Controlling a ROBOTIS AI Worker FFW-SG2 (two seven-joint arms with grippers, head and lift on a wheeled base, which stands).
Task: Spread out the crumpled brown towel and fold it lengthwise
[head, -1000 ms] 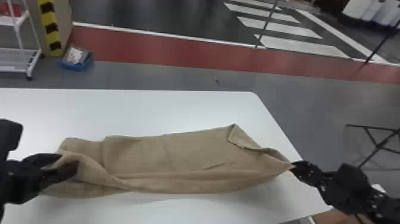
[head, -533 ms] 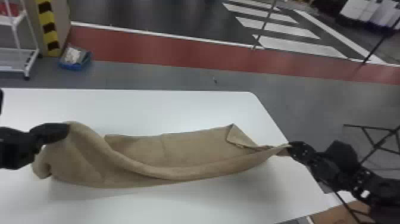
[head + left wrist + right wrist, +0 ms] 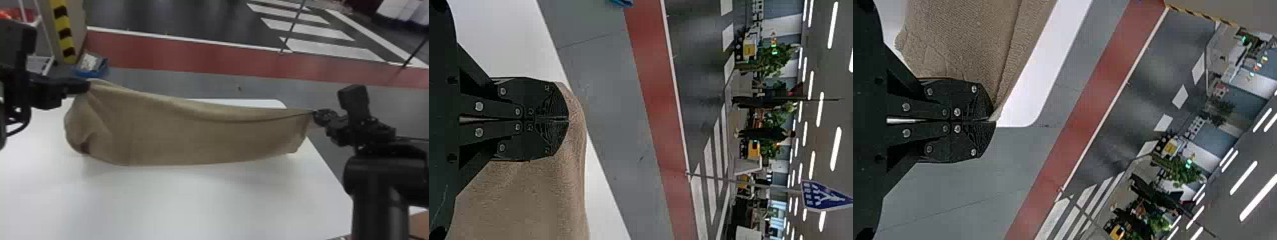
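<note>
Seen raised in the head view since the earlier frame: brown cloth towel [image 3: 198, 137], by left black two-fingered claw [image 3: 85, 85] and right black two-fingered claw [image 3: 315, 115]. Hangs above the white flat worktop [image 3: 198, 201], long axis running between both claws, body below the held edge, bunched at the left end. Judged to need lowering with that axis kept straight across. In the left wrist view, closed on cloth, just showing past the tips. In the right wrist view, clamped at a corner, trailing to one side.
</note>
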